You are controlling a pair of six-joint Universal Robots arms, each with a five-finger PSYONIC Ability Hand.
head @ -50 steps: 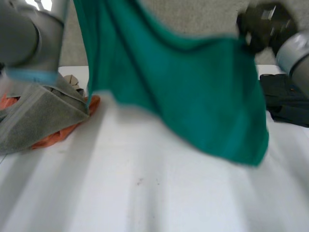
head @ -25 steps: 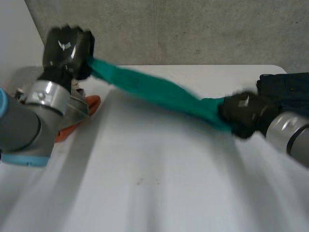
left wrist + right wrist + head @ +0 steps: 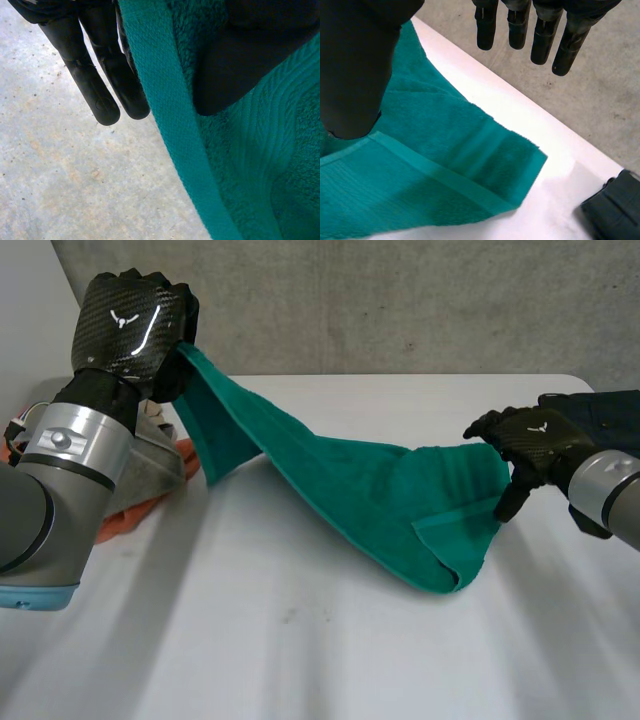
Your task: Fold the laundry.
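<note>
A green towel (image 3: 370, 480) slopes from my raised left hand (image 3: 130, 325) at the table's back left down onto the white table (image 3: 300, 640). The left hand is shut on the towel's upper corner; in the left wrist view its thumb (image 3: 235, 75) presses the hemmed edge of the towel (image 3: 165, 100) beside the fingers (image 3: 107, 95). The towel's lower end lies crumpled on the table, one corner turned over (image 3: 450, 540). My right hand (image 3: 530, 440) hovers open just right of that end. In the right wrist view the fingers (image 3: 520, 25) are out beyond the towel's edge.
A grey cloth (image 3: 150, 465) lies over an orange cloth (image 3: 130, 515) at the table's left edge, below my left arm. A dark garment (image 3: 600, 415) (image 3: 615, 210) sits at the back right behind the right hand. Bare concrete floor lies beyond the table's far edge.
The towel came down from a high spread and was pulled taut. The right hand then opened and let go, so that end dropped onto the table. The left hand keeps its hold.
</note>
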